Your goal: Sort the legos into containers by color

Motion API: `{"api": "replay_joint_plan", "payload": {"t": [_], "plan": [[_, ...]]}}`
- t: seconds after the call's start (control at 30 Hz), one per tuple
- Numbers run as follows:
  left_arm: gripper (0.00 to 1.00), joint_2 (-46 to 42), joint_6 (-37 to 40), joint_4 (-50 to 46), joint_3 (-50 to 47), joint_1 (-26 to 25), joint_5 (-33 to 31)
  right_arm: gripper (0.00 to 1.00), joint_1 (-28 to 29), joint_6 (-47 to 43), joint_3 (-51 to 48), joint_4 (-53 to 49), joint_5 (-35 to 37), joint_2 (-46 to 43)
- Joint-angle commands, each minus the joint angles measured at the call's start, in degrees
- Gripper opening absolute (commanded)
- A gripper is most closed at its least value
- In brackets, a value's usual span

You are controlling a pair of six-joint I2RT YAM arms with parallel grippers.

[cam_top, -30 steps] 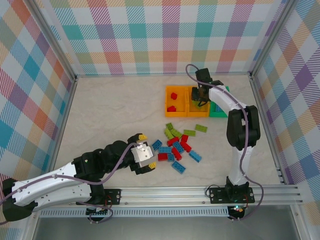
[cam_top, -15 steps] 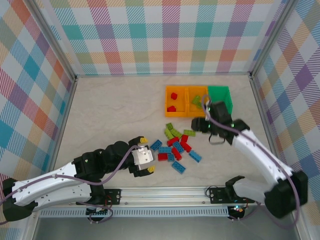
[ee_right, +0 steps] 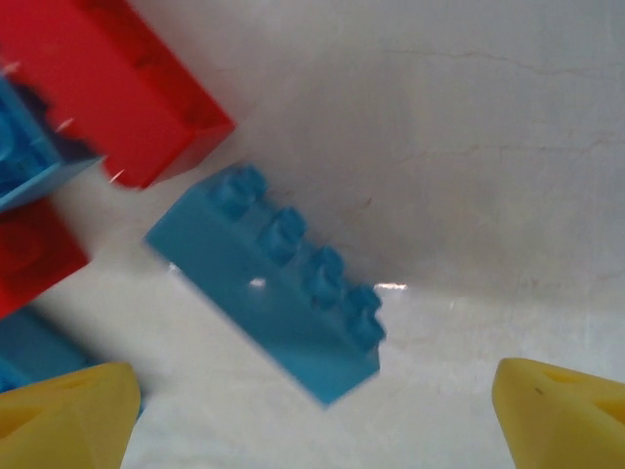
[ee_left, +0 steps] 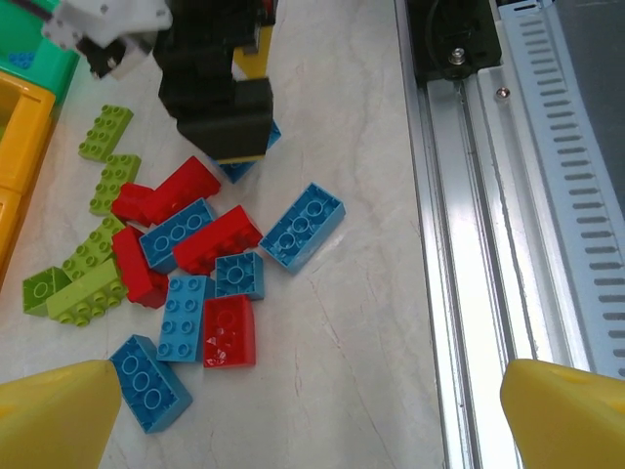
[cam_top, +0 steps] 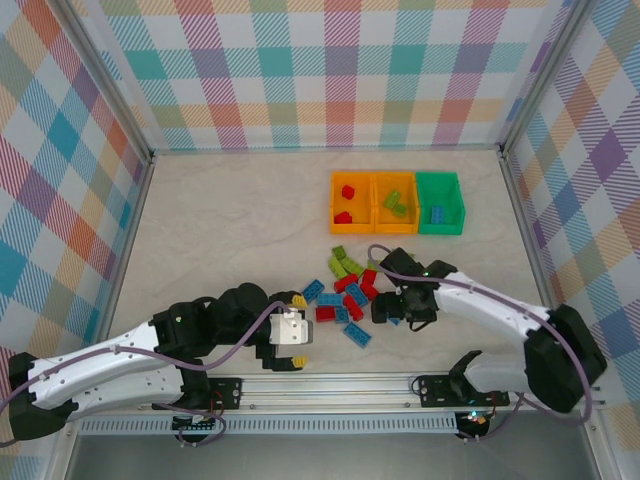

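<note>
While my right claw [ee_right: 311,415] hangs with jaws spread wide, I see a blue lego brick [ee_right: 273,283] lying flat between the tips, touching neither, beside a red brick [ee_right: 117,88].

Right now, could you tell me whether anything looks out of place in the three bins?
Nothing stands out. The left orange bin holds only red bricks, the middle orange bin only lime green bricks, and the green bin a blue brick. No bin mixes colours, and none is tipped.
</note>
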Motion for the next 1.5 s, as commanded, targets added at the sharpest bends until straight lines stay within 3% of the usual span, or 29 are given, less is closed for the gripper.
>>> {"api": "replay_joint_plan", "payload": {"t": [0.0, 0.07, 0.23, 0.33, 0.57, 0.7, 0.83, 0.93, 1.0, 1.1, 1.3, 1.33, 1.47], "plan": [[1.00, -0.92, 1.36, -0.91, 0.56, 0.32, 1.06, 0.91, 0.33, -3.07, 1.46, 6.26, 0.53, 3.37], [1.00, -0.96, 1.52, -0.97, 0.46, 0.32, 0.96, 0.84, 0.37, -3.00, 0.63, 9.12, -1.65, 4.82], [1.00, -0.74, 1.54, -0.73, 0.45, 0.32, 0.95, 0.48, 0.46, -2.09, -1.18, 11.87, -3.01, 5.91], [1.00, -0.81, 1.53, -0.71, 0.49, 0.32, 1.20, 0.32, 0.50, -1.01, -1.68, 11.04, -2.58, 6.12], [1.00, -1.34, 1.70, -0.53, 0.21, 0.32, 2.05, 0.19, 0.43, 1.94, -3.33, 9.55, -2.64, 2.31], [1.00, -1.78, 0.63, 1.14, -0.06, 0.32, -0.09, 0.10, 0.51, 4.41, -1.93, 6.28, 2.53, -6.76], [1.00, -2.67, -7.97, 7.43, -0.89, 0.54, -10.47, 0.09, -3.60, 1.14, 3.10, 5.24, 9.98, -15.74], [1.00, -2.08, -12.63, 9.59, -0.76, 1.44, -18.16, 0.07, -16.74, -5.73, 8.72, 8.60, 5.73, -14.85], [1.00, -0.84, -14.87, 9.34, 0.40, 2.02, -23.57, 0.05, -25.39, -9.42, 12.54, 13.06, 2.18, -10.25], [1.00, 0.93, -17.48, 7.94, 2.23, 3.14, -29.02, 0.05, -32.52, -12.39, 19.77, 17.19, -0.89, 1.28], [1.00, 1.78, -22.47, 6.39, 4.77, 6.89, -30.62, 0.06, -38.52, -13.95, 33.82, 20.40, -1.31, 21.58], [1.00, 1.93, -22.98, 6.12, 5.04, 7.36, -30.77, 0.09, -38.82, -14.20, 35.72, 19.94, -1.00, 24.00], [1.00, 3.55, -25.98, 4.09, 6.63, 8.53, -32.28, 0.36, -39.30, -14.55, 41.99, 16.46, -2.19, 30.40]]}}
